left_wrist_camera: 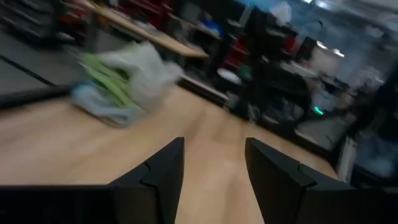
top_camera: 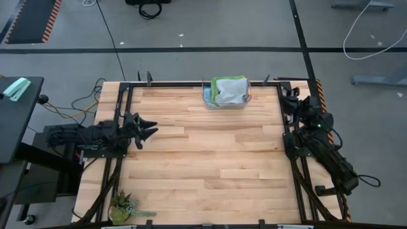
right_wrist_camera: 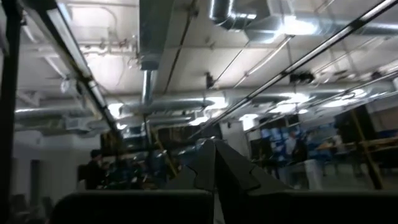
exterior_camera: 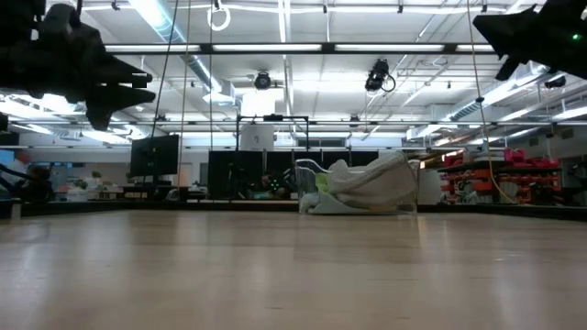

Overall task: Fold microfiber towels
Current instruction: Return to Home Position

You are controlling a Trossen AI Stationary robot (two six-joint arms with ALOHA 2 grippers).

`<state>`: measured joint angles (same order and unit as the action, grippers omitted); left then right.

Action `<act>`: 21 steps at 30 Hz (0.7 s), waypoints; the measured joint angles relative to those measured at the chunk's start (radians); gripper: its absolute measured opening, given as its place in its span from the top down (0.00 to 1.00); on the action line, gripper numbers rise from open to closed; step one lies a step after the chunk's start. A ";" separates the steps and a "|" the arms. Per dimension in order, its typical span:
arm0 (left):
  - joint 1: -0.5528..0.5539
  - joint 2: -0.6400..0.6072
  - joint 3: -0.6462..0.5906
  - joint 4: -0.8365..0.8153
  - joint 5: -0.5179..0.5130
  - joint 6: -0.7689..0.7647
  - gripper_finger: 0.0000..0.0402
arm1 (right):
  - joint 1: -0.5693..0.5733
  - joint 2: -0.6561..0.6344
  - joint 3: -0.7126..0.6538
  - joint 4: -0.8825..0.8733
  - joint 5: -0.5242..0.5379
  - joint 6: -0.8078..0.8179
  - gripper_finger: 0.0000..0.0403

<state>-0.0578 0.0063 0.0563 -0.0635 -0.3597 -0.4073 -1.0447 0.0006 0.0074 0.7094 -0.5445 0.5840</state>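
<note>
Left end effector (top_camera: 151,128): fingers spread, empty, over the left side of the desk (top_camera: 210,165), well apart from the bin.
Right end effector (right_wrist_camera: 214,146): fingers pressed together, empty, tilted up toward the ceiling by the desk's right edge.
Towels: grey towel (top_camera: 234,90) on top of green towel (top_camera: 220,82) in the clear bin (top_camera: 207,100), at the desk's far edge.
Risk: stack mounds above the rim; the grey one looks loose and could slump open or slide off.
Cause: any bump to bin or desk while I park.

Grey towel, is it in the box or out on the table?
In. The grey towel sits atop the green towel inside the clear bin.
</note>
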 joint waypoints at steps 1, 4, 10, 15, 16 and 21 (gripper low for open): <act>0.000 0.001 0.003 -0.022 0.026 -0.005 0.56 | 0.000 0.000 0.000 -0.006 -0.022 0.005 0.96; -0.001 0.014 0.006 -0.034 0.069 0.042 0.56 | 0.000 0.000 0.000 -0.026 -0.065 0.029 0.96; -0.001 0.013 0.006 -0.040 0.069 0.216 0.55 | 0.000 0.000 0.000 -0.057 -0.161 0.068 0.96; 0.000 0.013 0.006 -0.041 0.068 0.236 0.56 | 0.000 0.000 0.000 -0.127 -0.194 0.069 0.96; 0.000 0.013 0.006 -0.038 0.068 0.234 0.56 | 0.000 0.000 0.000 -0.150 -0.194 0.068 0.96; 0.000 0.013 0.005 -0.036 0.065 0.241 0.55 | 0.000 0.000 0.000 -0.347 -0.194 0.033 0.96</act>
<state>-0.0582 0.0196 0.0612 -0.0993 -0.2943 -0.1662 -1.0447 0.0006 0.0074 0.3623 -0.7380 0.6172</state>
